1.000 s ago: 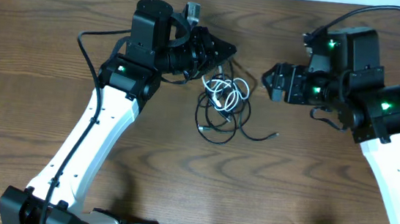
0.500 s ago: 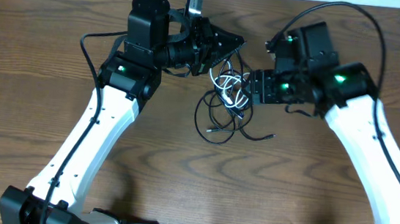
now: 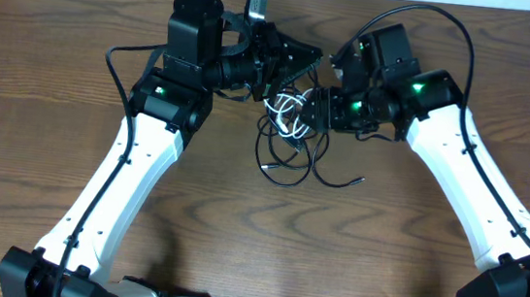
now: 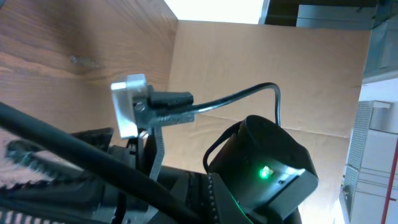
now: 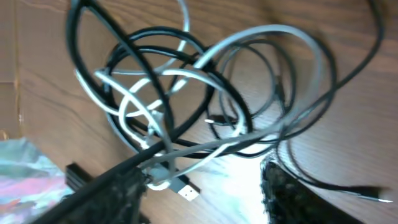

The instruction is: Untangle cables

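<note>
above the wooden table (image 3: pixel 39 68), out in the middle, the cables (image 3: pixel 290 136) hang in one loose knot from the left gripper. the white cord (image 3: pixel 291 112) sits curled at the far side of the heap, looped through and over the two black cords (image 3: pixel 269 159), whose wider loops spread toward the near edge. one black end trails off to the right, its plug (image 3: pixel 361 180) hanging alone above the wood, apart from the heap.

the left gripper (image 3: pixel 311 57) points to the right just past the far side of the heap, jaws pressed together. a strand is pinched in them. its own camera looks off at the wood and a cardboard wall (image 4: pixel 261 56) and shows none of the pile.

the right gripper (image 3: pixel 319 110) is down at the right edge of the heap, close against the white loops. from its wrist the two fingers (image 5: pixel 118 193) show as dark blurs, standing partly spread, with white and black strands running across the gap between them. nothing looks clamped. a small plug end (image 5: pixel 188 190) hangs in the air near the finger at the lower left of that view.
</note>
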Controlling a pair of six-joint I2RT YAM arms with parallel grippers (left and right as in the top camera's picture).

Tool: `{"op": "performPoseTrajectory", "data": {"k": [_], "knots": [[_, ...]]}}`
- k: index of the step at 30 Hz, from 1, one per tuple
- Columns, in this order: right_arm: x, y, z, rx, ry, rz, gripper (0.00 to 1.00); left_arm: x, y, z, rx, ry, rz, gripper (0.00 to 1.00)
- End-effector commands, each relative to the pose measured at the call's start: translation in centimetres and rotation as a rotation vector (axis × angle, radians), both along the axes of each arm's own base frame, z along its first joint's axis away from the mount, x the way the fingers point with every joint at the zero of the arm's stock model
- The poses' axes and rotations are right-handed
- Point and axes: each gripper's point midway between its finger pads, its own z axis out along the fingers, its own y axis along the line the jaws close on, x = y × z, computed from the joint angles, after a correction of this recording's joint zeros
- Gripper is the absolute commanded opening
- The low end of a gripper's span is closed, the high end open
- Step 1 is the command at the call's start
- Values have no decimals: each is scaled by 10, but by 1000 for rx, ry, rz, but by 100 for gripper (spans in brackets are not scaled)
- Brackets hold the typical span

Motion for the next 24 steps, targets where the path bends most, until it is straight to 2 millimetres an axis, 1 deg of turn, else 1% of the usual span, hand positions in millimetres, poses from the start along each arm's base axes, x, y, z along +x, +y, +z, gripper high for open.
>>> {"op": "performPoseTrajectory", "data": {"k": [1, 3, 7, 9, 10, 11, 13, 18, 21, 24], "knots": [[-10, 22, 5, 58, 21, 41, 55, 0, 4, 7, -6, -17, 16, 7], [-10, 27, 5, 54, 17, 33, 52, 0, 4, 7, -6, -17, 16, 7], [-6, 25, -2, -9, 35, -85, 40, 0, 4, 7, -9, -10, 18, 8], [-8, 31, -1, 3, 46, -99, 38, 2, 5, 7, -5, -11, 30, 7], [-9, 36, 1, 17, 45, -93, 39, 4, 6, 7, -2, -12, 39, 7], [-9, 40, 3, 32, 41, -81, 43, 5, 6, 6, 0, -13, 48, 8], [-11, 48, 7, 65, 38, -59, 54, 7, 7, 6, 5, -14, 63, 8], [-12, 49, 8, 76, 49, -57, 53, 9, 9, 5, 7, -11, 78, 8], [-12, 50, 9, 92, 82, -101, 52, 14, 11, 4, 16, -12, 111, 7], [-10, 56, 17, 152, 86, -85, 53, 18, 13, 3, 22, -14, 132, 7]]}}
